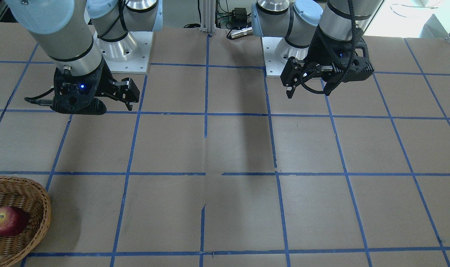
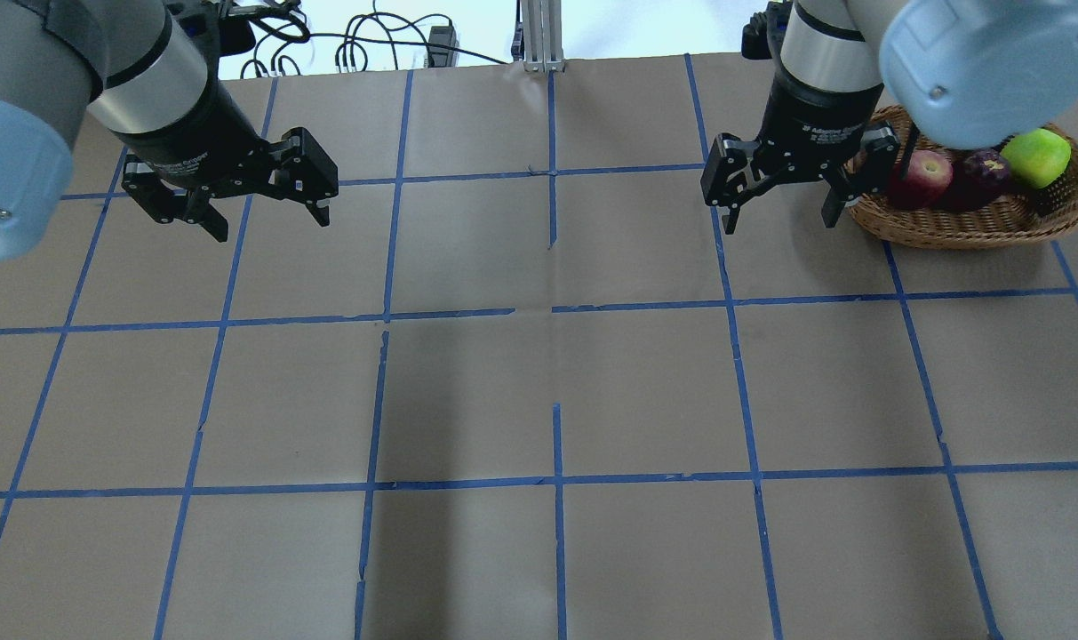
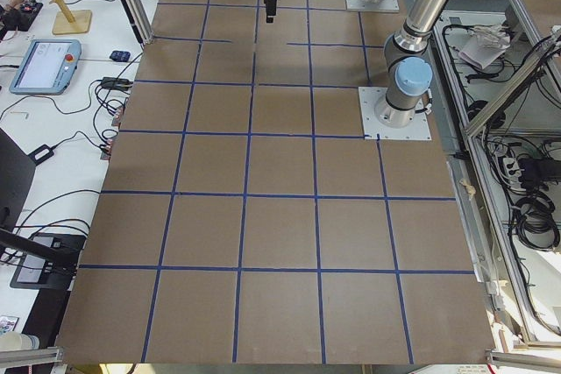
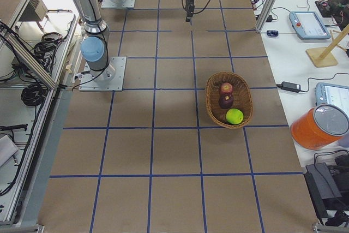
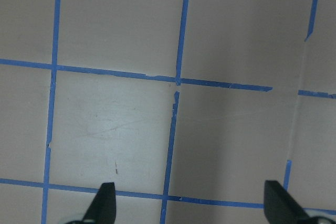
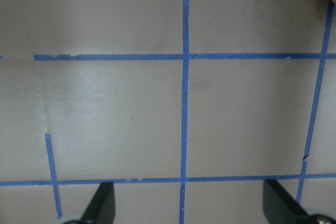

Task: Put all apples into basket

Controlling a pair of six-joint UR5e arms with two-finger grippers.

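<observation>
Right gripper (image 2: 778,218) and left gripper (image 2: 272,227) are held wide open, with nothing carried.
Just beside the right gripper, on its outer side, the basket (image 2: 947,233) is seen with the red apple (image 2: 921,173), the maroon apple (image 2: 983,169) and the green apple (image 2: 1034,157) in a row inside it, red nearest the gripper, green farthest; the left gripper is well apart from them. No apple is spotted on the table (image 2: 547,400), so the task is judged complete. Should an apple need lifting, firm, fairly weighty fruit with smooth, slippery skin is expected; it is best taken from above across its widest girth, since a round apple is easily squeezed out sideways.
</observation>
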